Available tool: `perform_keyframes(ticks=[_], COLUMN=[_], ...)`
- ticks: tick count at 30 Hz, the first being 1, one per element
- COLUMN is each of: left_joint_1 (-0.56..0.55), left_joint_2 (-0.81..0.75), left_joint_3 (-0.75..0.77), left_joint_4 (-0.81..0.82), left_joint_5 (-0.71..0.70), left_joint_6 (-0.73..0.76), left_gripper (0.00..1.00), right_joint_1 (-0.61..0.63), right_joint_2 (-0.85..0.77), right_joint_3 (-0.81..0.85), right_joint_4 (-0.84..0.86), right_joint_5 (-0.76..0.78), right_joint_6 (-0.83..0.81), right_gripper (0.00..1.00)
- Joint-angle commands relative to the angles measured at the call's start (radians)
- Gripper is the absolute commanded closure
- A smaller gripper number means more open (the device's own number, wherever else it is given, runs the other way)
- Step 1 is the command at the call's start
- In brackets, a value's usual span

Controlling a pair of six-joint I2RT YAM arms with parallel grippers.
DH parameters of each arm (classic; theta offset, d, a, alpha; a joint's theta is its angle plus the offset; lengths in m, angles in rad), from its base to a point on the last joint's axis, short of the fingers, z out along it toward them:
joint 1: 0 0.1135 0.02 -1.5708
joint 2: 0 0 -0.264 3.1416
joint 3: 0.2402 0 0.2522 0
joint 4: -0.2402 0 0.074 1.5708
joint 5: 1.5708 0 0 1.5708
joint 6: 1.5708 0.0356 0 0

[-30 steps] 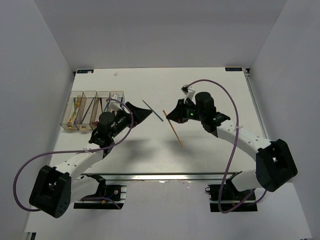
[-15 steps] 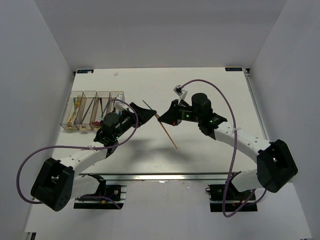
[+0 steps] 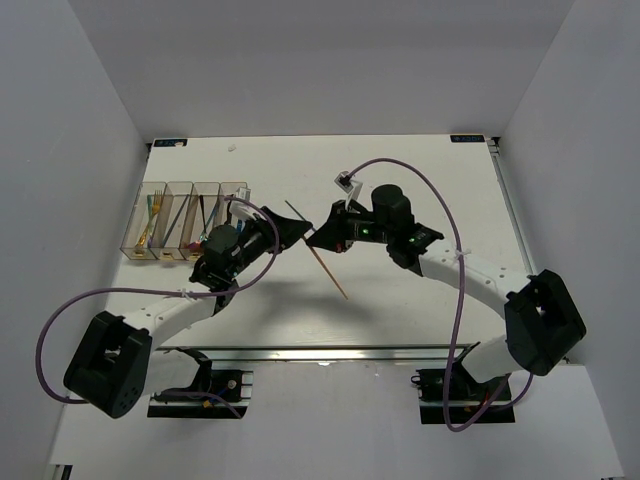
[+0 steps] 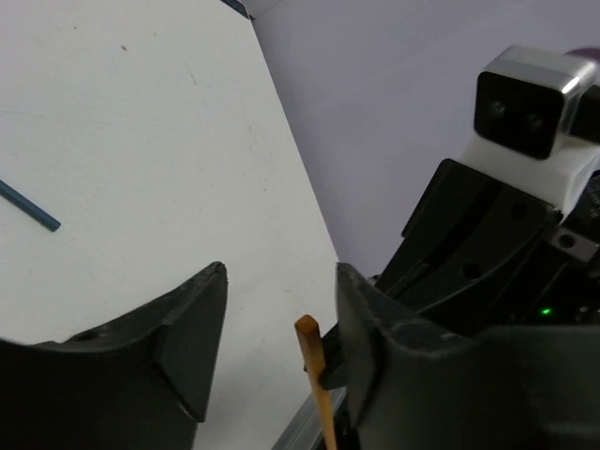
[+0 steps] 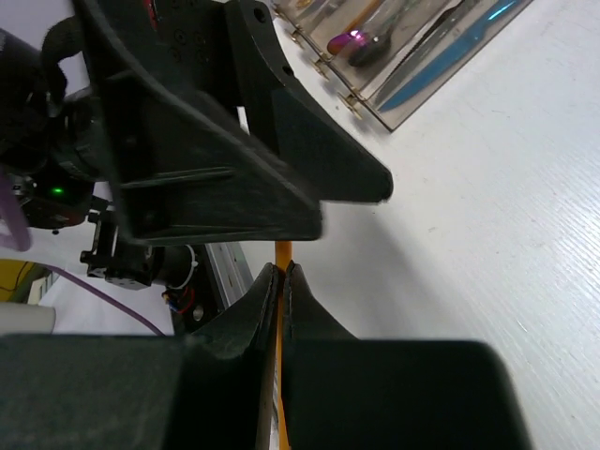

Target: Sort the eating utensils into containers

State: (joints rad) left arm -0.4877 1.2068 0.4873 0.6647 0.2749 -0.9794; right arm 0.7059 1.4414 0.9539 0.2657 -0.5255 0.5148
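**Asker:** From above, where is the stick in relation to the containers point(image 3: 185, 232)?

**Describer:** The orange stick point(image 3: 330, 271) hangs well to the right of the containers. The right gripper point(image 3: 318, 238) pinches its upper end, jaws fully closed. The left gripper point(image 3: 298, 232) meets it from the containers' side. A blue stick point(image 3: 292, 208) lies on the table point(image 3: 430, 170), also to the right of the containers. This looks like a handover, since the containers sit on the left arm's side.

**Asker:** And the left wrist view?

**Describer:** The left gripper's jaws stand partly apart around the stick's tip, gripping nothing yet.

**Asker:** The right wrist view?

**Describer:** The closed fingers clamp the stick. Beyond the left gripper are the containers, which hold a blue knife point(image 5: 450, 52) and a spoon point(image 5: 352, 42).

**Asker:** What differs from a second ago?

**Describer:** The right gripper has carried the stick nearer the containers, and the left jaws have narrowed.
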Motion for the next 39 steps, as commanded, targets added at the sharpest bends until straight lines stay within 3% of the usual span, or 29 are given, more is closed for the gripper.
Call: perform_keyframes(ticks=[1,3,4,6,7,9,13,14,16,18,21,22,24,26,29,34,39], left_joint_1=[-0.005,-0.006,-0.006,-0.006,-0.006,-0.008,-0.006,-0.005,-0.002,0.024,0.081,0.098,0.141,0.216,0.354,0.425,0.485], left_joint_2=[0.003,0.013,0.016,0.016,0.014,0.011,0.005,0.002,-0.010,-0.006,0.029,0.055,0.089,0.131,0.199,0.362,0.508], left_joint_3=[0.031,0.039,0.040,0.042,0.043,0.048,0.074,0.095,0.208,0.313,0.518,0.615,0.689,0.737,0.804,0.879,0.927], left_joint_4=[0.033,0.045,0.049,0.058,0.056,0.053,-0.005,-0.066,-0.342,-0.650,-0.981,-1.040,-1.147,-1.130,-1.027,-0.768,-0.637], left_joint_5=[0.024,0.044,0.050,0.056,0.058,0.064,0.066,0.052,-0.049,-0.150,-0.444,-0.612,-0.814,-1.030,-1.048,-1.120,-1.093], left_joint_6=[0.013,0.005,-0.004,-0.008,-0.008,-0.013,0.008,0.039,0.190,0.302,0.500,0.598,0.692,0.844,0.973,1.186,1.208], left_gripper=[0.43,0.49,0.59,0.66,0.80,0.99,1.00,1.00,1.00,1.00,1.00,1.00,1.00,1.00,1.00,1.00,1.00], right_joint_1=[0.010,0.014,0.014,0.015,0.015,0.015,0.015,0.015,0.009,-0.005,-0.055,-0.083,-0.106,-0.124,-0.138,-0.146,-0.148], right_joint_2=[0.013,0.025,0.028,0.040,0.045,0.054,0.062,0.057,0.024,-0.008,-0.058,-0.079,-0.102,-0.131,-0.148,-0.156,-0.157], right_joint_3=[0.052,0.055,0.057,0.066,0.068,0.071,0.069,0.066,0.045,0.026,0.005,-0.009,-0.026,-0.047,-0.070,-0.102,-0.106], right_joint_4=[0.050,0.053,0.058,0.058,0.058,0.064,0.069,0.064,0.044,-0.003,-0.098,-0.115,-0.135,-0.163,-0.174,-0.152,-0.146], right_joint_5=[-0.014,-0.008,-0.005,-0.004,0.001,0.008,0.024,0.028,0.097,0.184,0.274,0.285,0.298,0.332,0.334,0.277,0.248], right_joint_6=[0.001,0.001,0.001,-0.001,0.001,0.001,-0.005,-0.006,-0.021,-0.039,-0.065,-0.071,-0.091,-0.114,-0.130,-0.122,-0.124], right_gripper=[1.00,1.00,1.00,1.00,1.00,1.00,1.00,0.96,0.60,0.11,0.11,0.11,0.11,0.11,0.11,0.11,0.11])
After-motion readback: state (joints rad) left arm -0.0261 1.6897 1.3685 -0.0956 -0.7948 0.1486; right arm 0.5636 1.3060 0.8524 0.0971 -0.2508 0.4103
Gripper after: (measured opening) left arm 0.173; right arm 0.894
